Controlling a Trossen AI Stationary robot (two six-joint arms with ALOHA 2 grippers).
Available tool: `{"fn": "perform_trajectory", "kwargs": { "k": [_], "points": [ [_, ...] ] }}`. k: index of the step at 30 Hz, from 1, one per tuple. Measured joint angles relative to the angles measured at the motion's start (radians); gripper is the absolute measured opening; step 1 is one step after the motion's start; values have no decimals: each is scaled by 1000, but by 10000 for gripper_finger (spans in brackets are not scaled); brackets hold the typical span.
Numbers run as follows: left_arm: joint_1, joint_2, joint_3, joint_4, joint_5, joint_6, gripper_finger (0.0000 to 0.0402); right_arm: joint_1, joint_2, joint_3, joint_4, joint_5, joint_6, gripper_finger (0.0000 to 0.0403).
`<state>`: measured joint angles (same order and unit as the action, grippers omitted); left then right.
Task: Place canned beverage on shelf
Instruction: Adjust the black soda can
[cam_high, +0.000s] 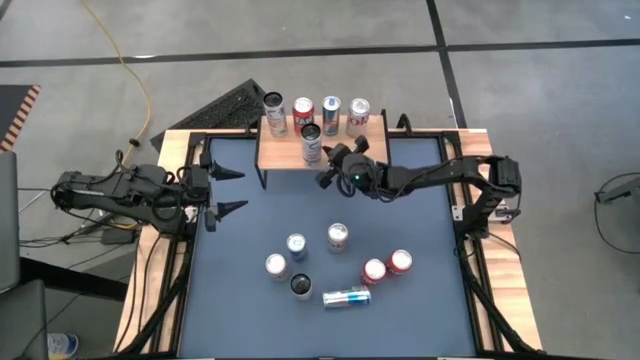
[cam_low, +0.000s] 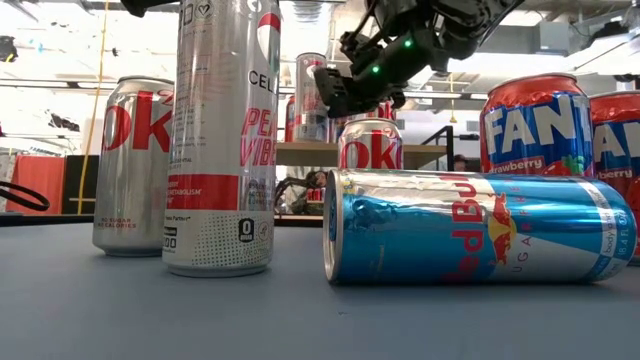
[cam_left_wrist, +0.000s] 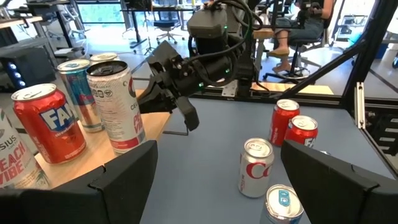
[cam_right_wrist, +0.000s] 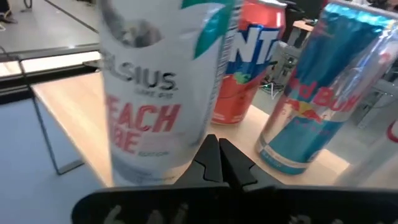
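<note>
Right pincer (cam_right_wrist: 217, 163) shut; Celsius can (cam_right_wrist: 163, 87) blurred, top cut off.

- Shelf (cam_high: 300, 152) at the desk's (cam_high: 250, 230) far edge carries five cans.
- Right claw (cam_high: 325, 180), shut, just beside the shelf's front can (cam_high: 311, 143).
- Left claw (cam_high: 236, 190), open, at the desk's left edge.

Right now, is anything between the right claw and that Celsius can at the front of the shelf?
Nothing visible. The right claw is shut, its tips right beside the Celsius can, which stands on the shelf in front of four other cans.
</note>
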<state>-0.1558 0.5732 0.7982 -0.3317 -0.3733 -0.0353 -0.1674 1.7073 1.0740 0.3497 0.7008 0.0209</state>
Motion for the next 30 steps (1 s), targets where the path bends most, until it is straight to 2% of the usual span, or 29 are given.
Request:
{"fn": "perform_trajectory", "kwargs": {
  "k": [7, 15, 23, 27, 30],
  "points": [
    [0, 0, 0, 0, -7, -11, 332, 48, -46, -1, -31, 94, -63, 0],
    [0, 0, 0, -3, 7, 0, 332, 151, -72, 0, -79, 108, -29, 0],
    [0, 0, 0, -22, 8, -3, 332, 96, -64, 0, -78, 119, -20, 0],
    [0, 0, 0, -23, 8, -4, 332, 71, -63, 0, -61, 45, -8, 0],
    [0, 0, 0, -19, 8, -4, 332, 66, -46, -1, -56, 34, -3, 0]
  ]
}}
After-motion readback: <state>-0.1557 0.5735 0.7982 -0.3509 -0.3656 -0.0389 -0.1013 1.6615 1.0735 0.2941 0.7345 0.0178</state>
